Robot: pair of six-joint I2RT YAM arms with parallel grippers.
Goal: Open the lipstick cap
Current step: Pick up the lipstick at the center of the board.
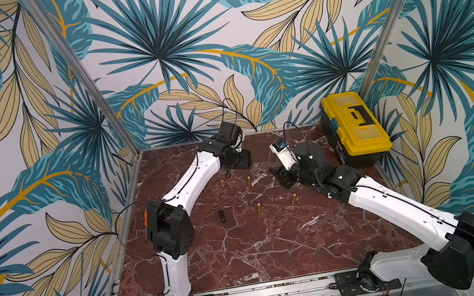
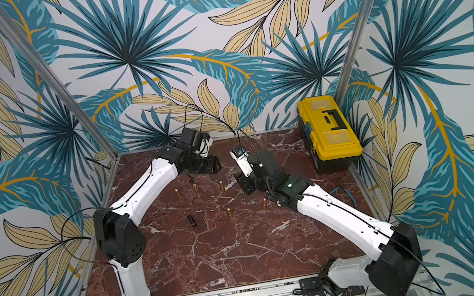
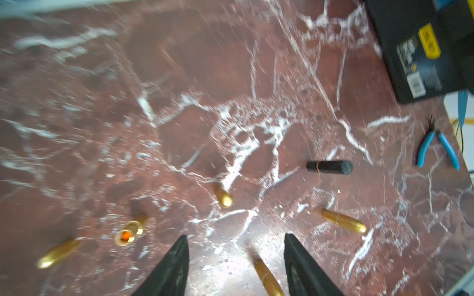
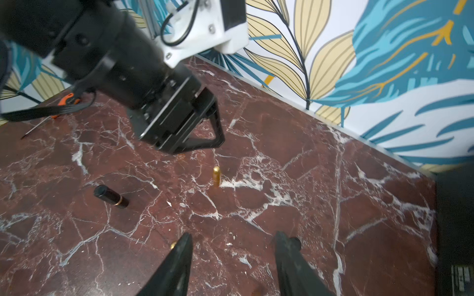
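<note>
My left gripper (image 3: pixel 236 235) and right gripper (image 4: pixel 233 233) hang spread apart over veined red marble (image 3: pixel 179 102); the matte black cylindrical lipstick (image 3: pixel 329 167) stands upright, apparently capped.

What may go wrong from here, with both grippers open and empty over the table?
The gold lipsticks stand upright near the left gripper and the right gripper; a low pass may tip them. The black lipstick stands upright, so it may tip over if one finger pushes it.
</note>
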